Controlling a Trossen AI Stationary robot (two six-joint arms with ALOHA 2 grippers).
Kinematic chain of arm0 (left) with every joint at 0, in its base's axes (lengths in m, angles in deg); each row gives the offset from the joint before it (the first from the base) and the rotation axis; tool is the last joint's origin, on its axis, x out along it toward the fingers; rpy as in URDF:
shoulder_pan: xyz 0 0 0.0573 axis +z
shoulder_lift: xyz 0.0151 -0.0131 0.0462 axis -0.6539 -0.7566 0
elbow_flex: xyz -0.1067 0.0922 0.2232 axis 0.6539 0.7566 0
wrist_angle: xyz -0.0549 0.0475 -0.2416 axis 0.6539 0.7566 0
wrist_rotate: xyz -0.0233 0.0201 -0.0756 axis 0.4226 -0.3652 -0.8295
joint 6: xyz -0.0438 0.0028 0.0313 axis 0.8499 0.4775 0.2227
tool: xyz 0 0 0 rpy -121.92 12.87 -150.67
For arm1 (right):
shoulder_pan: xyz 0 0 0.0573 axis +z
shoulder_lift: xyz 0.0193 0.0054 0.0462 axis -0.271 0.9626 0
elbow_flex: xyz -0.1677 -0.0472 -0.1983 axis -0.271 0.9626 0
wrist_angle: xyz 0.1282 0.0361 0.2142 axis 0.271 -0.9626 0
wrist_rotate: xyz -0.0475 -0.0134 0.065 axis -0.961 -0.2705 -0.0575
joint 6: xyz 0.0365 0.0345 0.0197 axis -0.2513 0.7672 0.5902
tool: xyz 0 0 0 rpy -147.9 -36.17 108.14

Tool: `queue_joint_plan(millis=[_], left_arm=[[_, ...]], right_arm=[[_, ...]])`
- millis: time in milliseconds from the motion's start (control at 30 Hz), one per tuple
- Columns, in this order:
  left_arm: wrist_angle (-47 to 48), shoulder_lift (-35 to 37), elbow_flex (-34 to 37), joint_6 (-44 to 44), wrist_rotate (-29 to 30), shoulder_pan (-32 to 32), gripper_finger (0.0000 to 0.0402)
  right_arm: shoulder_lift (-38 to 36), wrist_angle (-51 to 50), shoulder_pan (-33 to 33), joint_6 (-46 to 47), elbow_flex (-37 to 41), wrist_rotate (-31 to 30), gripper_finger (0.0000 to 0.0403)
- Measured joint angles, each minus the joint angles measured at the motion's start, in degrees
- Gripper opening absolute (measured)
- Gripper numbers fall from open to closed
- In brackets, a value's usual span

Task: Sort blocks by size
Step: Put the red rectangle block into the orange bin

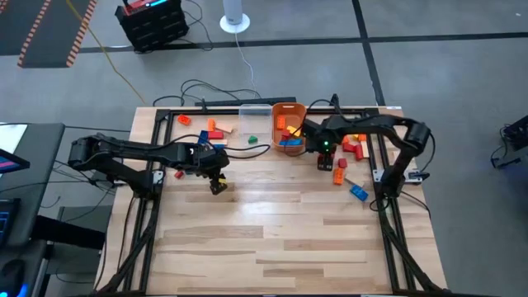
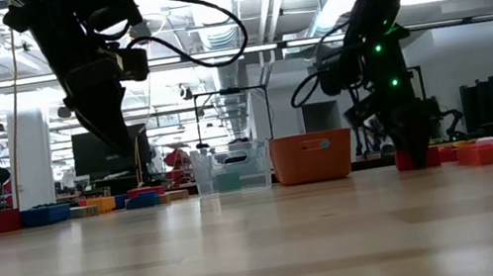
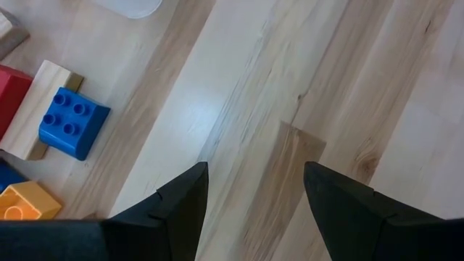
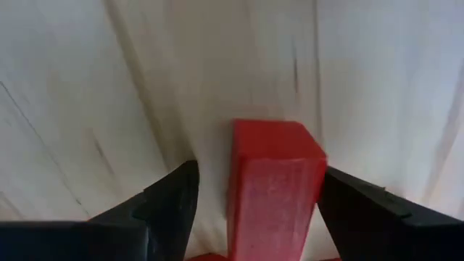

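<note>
My right gripper (image 1: pixel 323 157) is down at the table just right of the orange tub, open, with its fingers on either side of a red block (image 4: pixel 275 188) that rests on the wood. A gap shows beside one finger; the other finger (image 4: pixel 362 210) is close to the block's edge. The low view shows this gripper (image 2: pixel 417 155) at table level. My left gripper (image 1: pixel 217 185) is open and empty above bare table, left of centre. Its wrist view shows a blue studded block (image 3: pixel 72 120), a plain wood block (image 3: pixel 36 109) and an orange block (image 3: pixel 25 204) lying near it.
A clear tub (image 1: pixel 254 124) and an orange tub (image 1: pixel 289 111) holding several blocks stand at the far middle. Loose blocks lie at the far left (image 1: pixel 216 129) and the far right (image 1: pixel 355 146), with an orange block (image 1: pixel 339 175) and a blue block (image 1: pixel 359 192) nearer. The near half is bare wood.
</note>
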Motion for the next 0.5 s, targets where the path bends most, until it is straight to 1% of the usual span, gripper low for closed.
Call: queue_joint_plan(millis=[100, 167, 367, 500], left_arm=[[0.7, 0.0, 0.0, 0.0, 0.0, 0.0, 0.0222], [0.8, 0.0, 0.0, 0.0, 0.0, 0.0, 0.0222], [0.8, 0.0, 0.0, 0.0, 0.0, 0.0, 0.0222], [0.8, 0.0, 0.0, 0.1, 0.0, 0.0, 0.0222]], right_arm=[[0.4, 0.1, -0.4, -0.4, -0.1, 0.0, 0.0275], [-0.3, 0.2, -0.6, -1.0, 0.1, 0.0, 0.0254], [-4.5, -0.6, -0.8, -3.0, 0.2, -0.5, 0.0154], [-7.9, -1.9, -0.8, -4.0, 0.2, -0.4, 0.0154]])
